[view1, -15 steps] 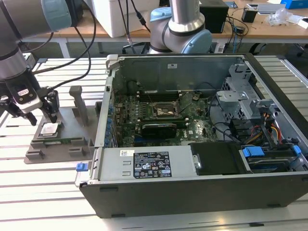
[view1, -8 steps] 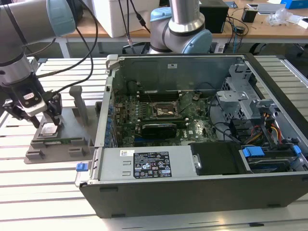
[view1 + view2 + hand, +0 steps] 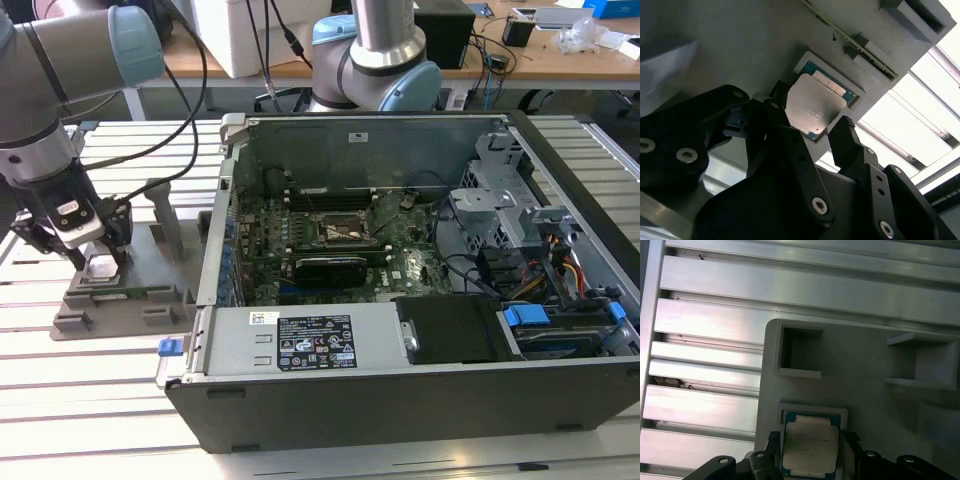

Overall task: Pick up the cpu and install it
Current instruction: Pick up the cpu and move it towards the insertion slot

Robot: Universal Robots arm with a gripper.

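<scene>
Locate the tool [image 3: 97,258] at the exterior view's left, hanging over a grey holder [image 3: 160,300] on the slatted metal worktop [image 3: 90,400]. Read the tool as open: fingers [image 3: 842,137] spread apart, one on each side of the cpu [image 3: 815,105], with no grip evident. Treat contact with the cpu's edges as undecidable. Find the cpu directly beneath the tool, lying flat in the holder's square recess, silvery top up, as seen in both wrist views. Judge the step in hand as the pick-up, with the grasp not yet made and installation not yet begun. For the grasp, require square alignment on two opposite edges of the cpu, even closure, and a level lift clear of the recess walls; expect tilt or a snagged corner otherwise. Moving away from the tool toward the exterior view's right, note the open computer case [image 3: 400,400] on the same worktop, well apart from the tool. Inside it, note the green motherboard [image 3: 400,270] and the black socket frame [image 3: 345,230], both exposed. Behind the case, note the arm's lower joints [image 3: 380,60], then a wooden desk [image 3: 560,65] carrying cables and boxes.
</scene>
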